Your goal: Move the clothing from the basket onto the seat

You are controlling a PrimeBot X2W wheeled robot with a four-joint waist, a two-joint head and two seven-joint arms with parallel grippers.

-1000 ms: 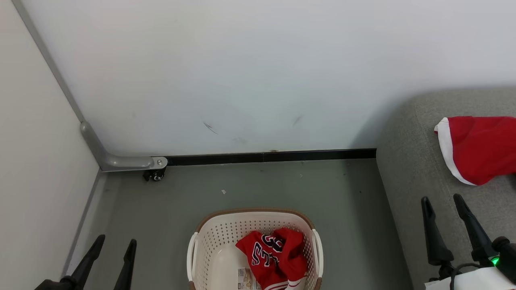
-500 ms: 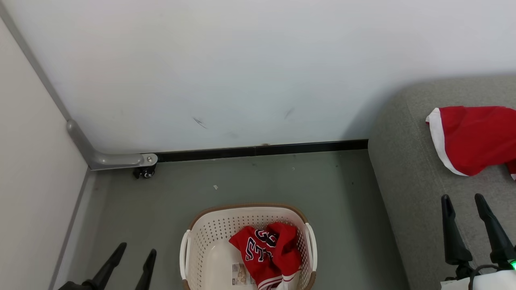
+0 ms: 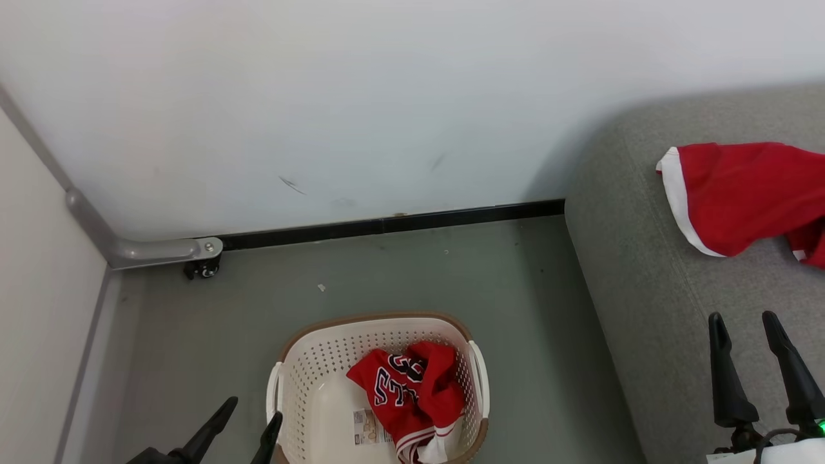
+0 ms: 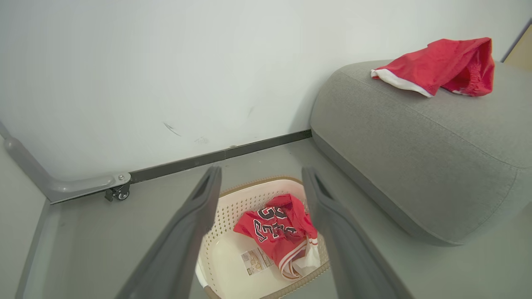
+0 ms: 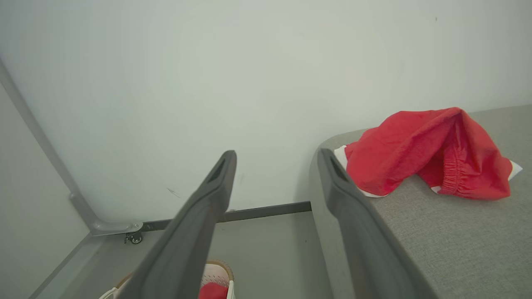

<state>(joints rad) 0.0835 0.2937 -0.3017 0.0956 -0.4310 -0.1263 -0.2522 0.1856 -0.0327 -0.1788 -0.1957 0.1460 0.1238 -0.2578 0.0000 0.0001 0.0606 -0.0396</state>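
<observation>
step in hand, as we judge it: the second pick. the plain red garment [image 3: 741, 200] already lies on the seat [image 3: 644, 309], crumpled near its rounded corner; the jersey [image 3: 403, 390] is not yet moved. it sits bunched in the basket [image 3: 309, 367], against the basket wall on the seat's side, numerals up, a striped white hem toward the near rim. the rest of the basket's floor is bare but for a paper label [image 3: 368, 426] just at the jersey's edge. the basket stands on the grey floor [image 3: 515, 290], near the seat but apart from it. left pincer [image 3: 255, 408]: fingers spread wide, nothing between them; in the head view it hovers by the basket's left handle, and the left wrist view looks down between the fingers at the jersey. right pincer [image 3: 742, 317]: likewise spread and empty, held over the front part of the seat, well apart from the plain red garment. next move, our reading: the left pincer is the better placed. it needs to come down inside the brown rim, shift toward the jersey, and close on a raised fold at the top of the bunch rather than on the flat hem, then lift clear of the rim before crossing to the seat. risk: a shallow pinch may take one layer only and let the rest trail on the rim.
</observation>
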